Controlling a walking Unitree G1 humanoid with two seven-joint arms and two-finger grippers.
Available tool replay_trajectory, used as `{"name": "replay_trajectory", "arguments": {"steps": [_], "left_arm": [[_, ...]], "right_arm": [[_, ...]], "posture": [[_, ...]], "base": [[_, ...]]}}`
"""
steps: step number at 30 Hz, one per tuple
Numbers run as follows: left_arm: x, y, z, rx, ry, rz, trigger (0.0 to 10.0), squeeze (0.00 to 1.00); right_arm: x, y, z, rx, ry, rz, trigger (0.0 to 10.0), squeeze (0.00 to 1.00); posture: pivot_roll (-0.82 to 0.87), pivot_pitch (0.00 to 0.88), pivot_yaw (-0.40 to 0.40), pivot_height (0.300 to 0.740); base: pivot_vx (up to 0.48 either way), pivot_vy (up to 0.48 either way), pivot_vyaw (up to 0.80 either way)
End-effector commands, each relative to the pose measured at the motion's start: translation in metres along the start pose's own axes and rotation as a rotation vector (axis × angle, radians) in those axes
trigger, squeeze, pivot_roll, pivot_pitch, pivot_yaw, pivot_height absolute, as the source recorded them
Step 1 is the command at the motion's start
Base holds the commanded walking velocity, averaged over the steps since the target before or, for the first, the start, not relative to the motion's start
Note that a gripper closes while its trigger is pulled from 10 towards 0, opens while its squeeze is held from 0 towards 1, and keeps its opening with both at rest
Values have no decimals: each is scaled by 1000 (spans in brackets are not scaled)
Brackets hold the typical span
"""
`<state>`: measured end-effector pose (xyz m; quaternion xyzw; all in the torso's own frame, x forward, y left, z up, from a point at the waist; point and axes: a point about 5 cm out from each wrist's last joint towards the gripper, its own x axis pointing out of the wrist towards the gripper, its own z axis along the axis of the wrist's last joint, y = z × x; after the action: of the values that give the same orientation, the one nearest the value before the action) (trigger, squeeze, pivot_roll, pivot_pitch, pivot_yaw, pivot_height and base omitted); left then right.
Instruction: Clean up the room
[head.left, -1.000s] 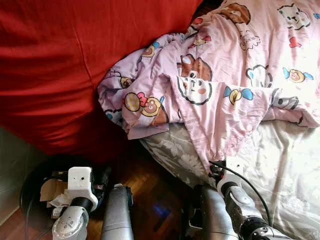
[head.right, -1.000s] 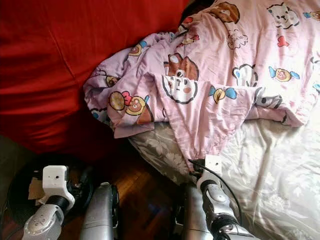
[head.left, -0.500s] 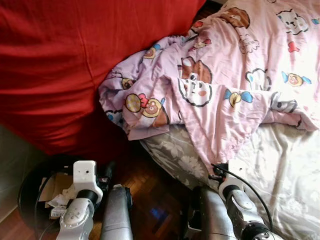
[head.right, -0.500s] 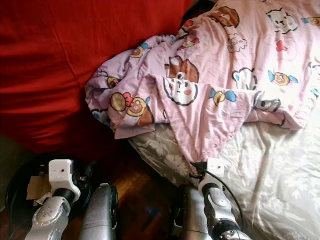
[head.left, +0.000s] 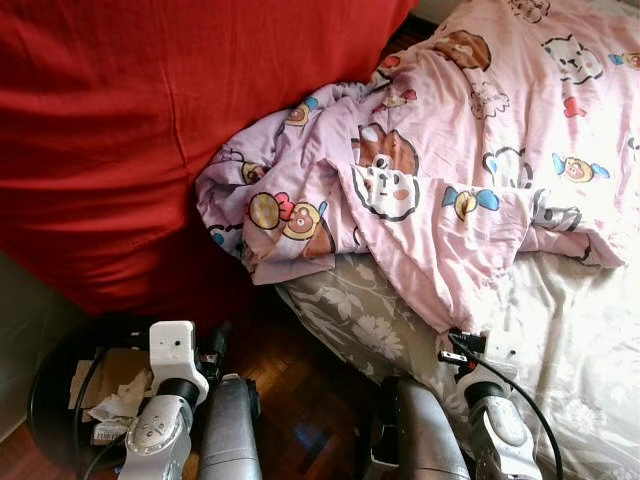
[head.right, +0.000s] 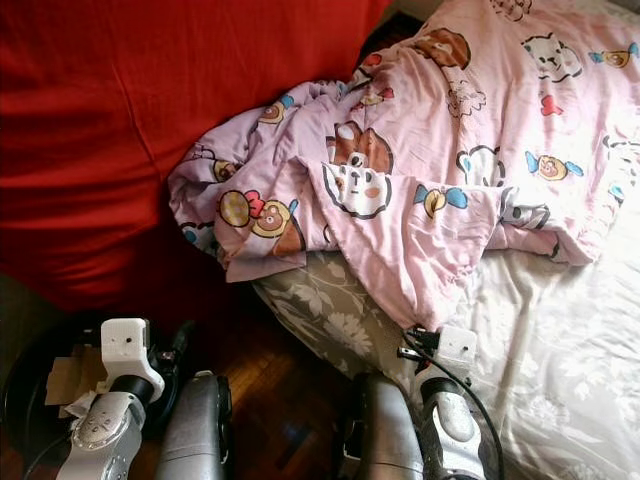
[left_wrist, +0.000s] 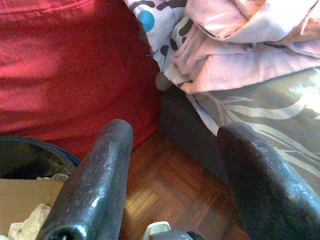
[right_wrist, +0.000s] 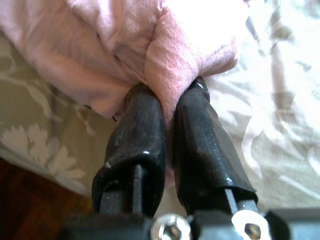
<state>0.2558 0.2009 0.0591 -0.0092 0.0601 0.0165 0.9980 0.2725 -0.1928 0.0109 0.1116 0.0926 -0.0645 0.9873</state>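
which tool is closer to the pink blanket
Right: the right tool is pinching the pink blanket corner; the left tool hangs open over the floor beside the bed.

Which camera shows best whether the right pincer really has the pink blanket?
The right wrist view: both fingers of the right pincer are closed on a fold of the pink blanket. The eye views show just the blanket's corner meeting the wrist, the grip hidden.

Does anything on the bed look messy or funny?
Yes. The pink cartoon blanket lies bunched and crooked, one end heaped against the red cushion, baring the flowered sheet. The right gripper is pinching its lowest corner. The left gripper is open above the wood floor.
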Motion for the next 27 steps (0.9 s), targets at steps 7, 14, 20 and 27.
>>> {"name": "replay_trajectory", "arguments": {"steps": [7, 14, 20, 27], "left_arm": [[-8, 11, -23, -51, 69, 65, 10000, 0], [-20, 23, -47, -38, 158, 107, 10000, 0], [-41, 40, -87, -24, 338, 153, 10000, 0], [-66, 44, -123, -8, 515, 163, 10000, 0]], "right_arm": [[-1, -2, 6, 6, -32, -29, 10000, 0], [-1, -1, 6, 1, -37, -26, 10000, 0], [-1, -3, 7, -31, -39, -8, 10000, 0], [0, -7, 8, -41, -35, -19, 10000, 0]], "posture": [[87, 226, -41, 654], [91, 202, -39, 684], [94, 167, -34, 709], [86, 127, -28, 740]], "base": [[0, 0, 0], [0, 0, 0], [0, 0, 0], [0, 0, 0]]}}
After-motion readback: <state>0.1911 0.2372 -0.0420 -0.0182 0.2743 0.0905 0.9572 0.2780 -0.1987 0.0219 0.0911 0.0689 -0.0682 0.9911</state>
